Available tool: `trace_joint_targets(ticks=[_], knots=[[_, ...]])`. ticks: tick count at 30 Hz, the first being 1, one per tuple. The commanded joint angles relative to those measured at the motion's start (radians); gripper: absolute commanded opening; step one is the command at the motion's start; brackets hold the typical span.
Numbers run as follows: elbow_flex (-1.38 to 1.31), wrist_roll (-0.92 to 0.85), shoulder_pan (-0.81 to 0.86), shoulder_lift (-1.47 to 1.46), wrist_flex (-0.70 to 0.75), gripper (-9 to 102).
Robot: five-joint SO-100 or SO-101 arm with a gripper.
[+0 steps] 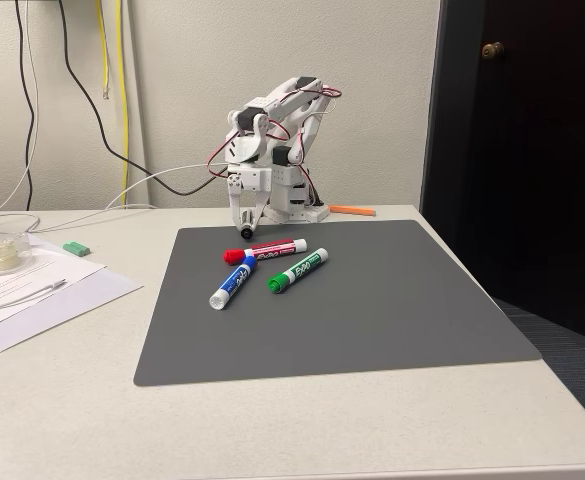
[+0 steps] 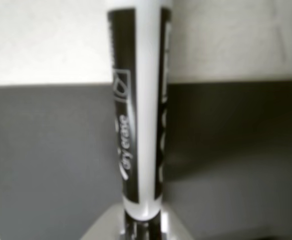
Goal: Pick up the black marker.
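- Far edge of grey mat [image 1: 372,310], fixed view: hand [image 1: 245,222] closed on black marker [image 1: 246,225], held above mat.
- Wrist view: black marker [image 2: 138,125] upright, gripped at its base.
- Red marker [image 1: 267,249], blue marker [image 1: 231,283], green marker [image 1: 299,269] lie mid-mat on tabletop [image 1: 272,430].

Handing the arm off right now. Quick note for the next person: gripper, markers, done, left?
Gripper: shut on the black marker, which fills the wrist view lengthwise, close to the lens. In the fixed view its dark end shows at the gripper, low over the far edge of the grey mat.
Still lying on the mat: red marker, blue marker, green marker, clustered near the arm.
Done: grasp on the black marker.
Left: a clear lift; it still sits low over the mat.
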Motion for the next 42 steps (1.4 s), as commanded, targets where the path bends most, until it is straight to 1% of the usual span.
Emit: trace_joint_targets(ticks=[1, 10, 15, 17, 23, 25, 27, 30, 31, 32, 35, 39, 42], knots=[[-0.078, 0.006, -0.009, 0.018, 0.043, 0], [-0.282, 0.038, -0.052, -0.008, 0.227, 0], [-0.449, 0.072, -0.074, -0.098, 0.350, 0], [-0.476, 0.081, -0.080, -0.121, 0.368, 0], [-0.374, 0.060, -0.067, -0.114, 0.275, 0], [-0.356, 0.055, -0.071, -0.110, 0.259, 2], [-0.356, 0.069, -0.083, -0.115, 0.268, 7], [-0.342, 0.092, -0.110, -0.135, 0.275, 23], [-0.341, 0.095, -0.118, -0.146, 0.270, 27], [-0.339, 0.095, -0.123, -0.158, 0.265, 29], [-0.327, 0.091, -0.123, -0.181, 0.236, 30], [-0.233, 0.089, -0.141, -0.179, 0.124, 33], [-0.204, 0.080, -0.135, -0.183, 0.080, 33]])
